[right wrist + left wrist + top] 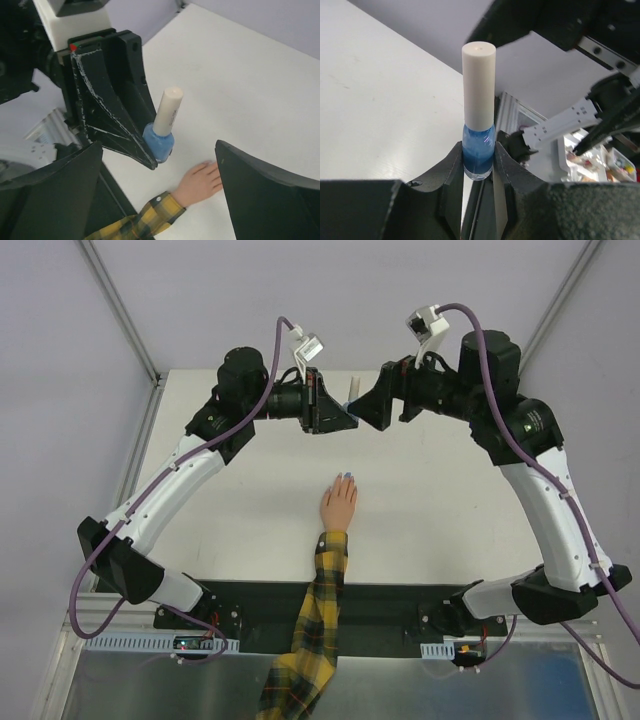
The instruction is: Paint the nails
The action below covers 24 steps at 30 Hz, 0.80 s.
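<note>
Left gripper [479,162] clamps bottle [479,115]; top view: nails [347,477] possibly blue.

you have blue nail polish bottle [479,152], white cap [479,82] on, up above white table [430,510]. aluminium frame post [120,308] runs to table's far left corner. in left wrist view, blurred bins of small coloured bits [600,160] beyond table edge.

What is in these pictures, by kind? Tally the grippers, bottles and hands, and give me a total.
Grippers: 2, the left gripper and the right gripper
Blue polish bottle with white cap: 1
Peach hand in a plaid sleeve: 1
Total: 4
</note>
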Tool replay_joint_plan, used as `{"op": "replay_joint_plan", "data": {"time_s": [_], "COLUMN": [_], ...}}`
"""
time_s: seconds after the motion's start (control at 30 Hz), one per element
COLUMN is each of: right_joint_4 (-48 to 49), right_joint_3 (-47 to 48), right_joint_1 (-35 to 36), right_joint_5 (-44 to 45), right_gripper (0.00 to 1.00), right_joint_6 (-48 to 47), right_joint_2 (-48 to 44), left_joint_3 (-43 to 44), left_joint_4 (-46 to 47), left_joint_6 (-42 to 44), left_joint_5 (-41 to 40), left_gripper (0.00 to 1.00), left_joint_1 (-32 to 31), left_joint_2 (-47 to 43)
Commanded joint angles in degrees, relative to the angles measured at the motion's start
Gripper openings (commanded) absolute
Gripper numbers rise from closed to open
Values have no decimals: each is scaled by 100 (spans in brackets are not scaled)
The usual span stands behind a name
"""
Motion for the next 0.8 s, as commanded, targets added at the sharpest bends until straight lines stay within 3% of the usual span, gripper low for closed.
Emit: {"op": "replay_joint_plan", "data": {"time_s": [0.0,0.1,0.33,0.6,0.7,0.73,0.77], "right_joint_4": [407,767,2042,2262,2289,2280,2254], "right_joint_3": [88,1,-316,-465,-509,-536,-632], "right_joint_1": [-441,-679,-830,-838,-838,-838,-830], "right_joint_5": [-2196,-2943,-3981,-4122,-4158,-4123,-4079], "right_gripper": [98,91,60,56,38,23,16], "right_joint_6": [51,427,1588,1694,1730,1721,1695], "right_joint_2": [-39,67,295,419,436,419,393], "left_joint_3": [-12,-170,-214,-223,-223,-214,-205], "left_joint_4": [547,810,1030,1277,1294,1294,1286], "left_joint_6": [-220,-326,-501,-686,-704,-686,-677], "left_joint_5": [1181,1444,1735,1902,1876,1841,1675], "left_gripper": [0,0,0,0,0,0,0], "left_joint_1": [-23,-23,-23,-32,-32,-32,-23], "left_joint_2": [-187,-293,-293,-293,-293,-302,-311]}}
